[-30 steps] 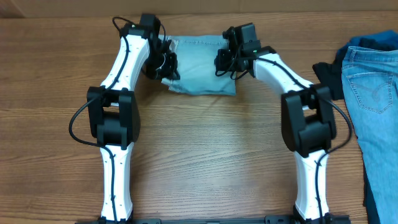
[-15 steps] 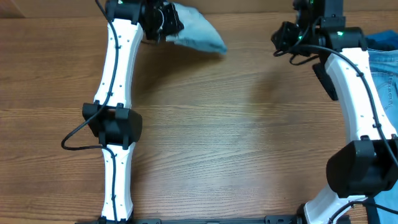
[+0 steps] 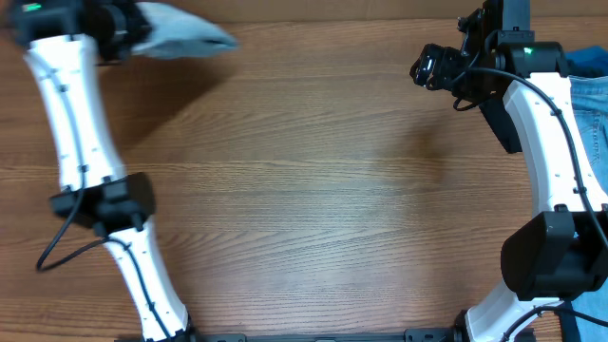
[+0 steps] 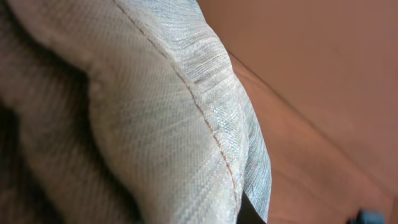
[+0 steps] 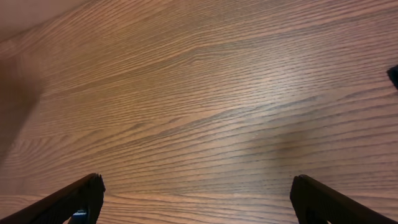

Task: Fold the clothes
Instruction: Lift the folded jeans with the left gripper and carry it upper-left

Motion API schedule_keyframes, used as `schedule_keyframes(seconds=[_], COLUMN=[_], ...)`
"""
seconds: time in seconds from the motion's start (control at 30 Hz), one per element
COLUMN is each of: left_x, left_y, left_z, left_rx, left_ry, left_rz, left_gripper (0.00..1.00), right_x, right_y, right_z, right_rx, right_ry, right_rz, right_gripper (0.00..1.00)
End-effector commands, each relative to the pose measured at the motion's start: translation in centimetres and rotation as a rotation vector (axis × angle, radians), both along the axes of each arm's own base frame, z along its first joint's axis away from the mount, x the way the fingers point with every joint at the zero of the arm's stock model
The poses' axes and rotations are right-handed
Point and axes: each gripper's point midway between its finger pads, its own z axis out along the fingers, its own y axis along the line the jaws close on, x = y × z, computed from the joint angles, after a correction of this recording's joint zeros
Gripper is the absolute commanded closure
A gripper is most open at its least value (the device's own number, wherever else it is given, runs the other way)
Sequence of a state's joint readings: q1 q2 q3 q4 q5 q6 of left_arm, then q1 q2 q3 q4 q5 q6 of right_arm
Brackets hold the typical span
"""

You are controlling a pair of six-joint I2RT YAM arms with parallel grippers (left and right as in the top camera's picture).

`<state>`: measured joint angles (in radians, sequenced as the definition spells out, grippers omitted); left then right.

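The folded pale-blue denim shorts [image 3: 180, 34] hang off the table at the far left corner, held by my left gripper [image 3: 128, 27], which is shut on one end of them. In the left wrist view the denim [image 4: 155, 106] with its orange seam fills the left part of the frame and hides the fingers. My right gripper [image 3: 429, 68] hovers at the far right with nothing in it. The right wrist view shows its two dark fingertips [image 5: 78, 198] spread wide apart over bare wood, the right gripper [image 5: 196, 202] open.
Light-blue jeans [image 3: 591, 104] lie at the right edge of the table, with a black garment [image 3: 496, 119] beside them, partly under the right arm. The wooden table [image 3: 313, 190] spreads between the two arms.
The left arm has swung far left, carrying the folded shorts up and off the middle. The right gripper let go, pulled back to the right and opened wide.
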<state>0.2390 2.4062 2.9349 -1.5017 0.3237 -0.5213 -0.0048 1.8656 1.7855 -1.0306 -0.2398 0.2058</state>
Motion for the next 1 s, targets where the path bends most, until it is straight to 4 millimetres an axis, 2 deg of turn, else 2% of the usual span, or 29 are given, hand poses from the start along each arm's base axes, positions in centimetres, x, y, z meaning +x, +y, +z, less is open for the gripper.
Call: schedule_keyframes(seconds=[0.0,0.07,0.33,0.5,0.6,0.8,0.97], left_x=[-3.7,-4.9,-8.0,-8.4,-7.8,-6.0,-5.5], left_y=[5.4,8.0,16.1,18.2,19.2,20.1,20.9], left_z=[7.9,7.8,7.1,7.3,7.1,3.5,1.2], left_rx=[0.086,0.095,0.217,0.26,0.255,0.176,0.134], left_ry=[-0.175,-0.162,-0.1,-0.106,-0.127,-0.08,-0.042], left_rz=[0.078,0.123,0.322,0.359,0.383,0.422,0.458], left_gripper=[0.96,0.96,0.96,0.96,0.96,0.96,0.96], right_x=[0.1,0.1,0.1,0.1,0.1,0.1,0.1], right_y=[-0.4,-0.4,-0.4,-0.4,-0.4,-0.4,-0.4], right_z=[0.0,0.0,0.0,0.0,0.0,0.0,0.0], right_rx=[-0.014,-0.014,-0.014,-0.014,-0.014,-0.014,-0.014], right_ry=[-0.005,-0.005,-0.005,-0.005,-0.005,-0.005,-0.005], right_rz=[-0.009,-0.009,-0.009,-0.009,-0.009,-0.009,-0.009], right_gripper=[0.0,0.0,0.0,0.0,0.0,0.0,0.0])
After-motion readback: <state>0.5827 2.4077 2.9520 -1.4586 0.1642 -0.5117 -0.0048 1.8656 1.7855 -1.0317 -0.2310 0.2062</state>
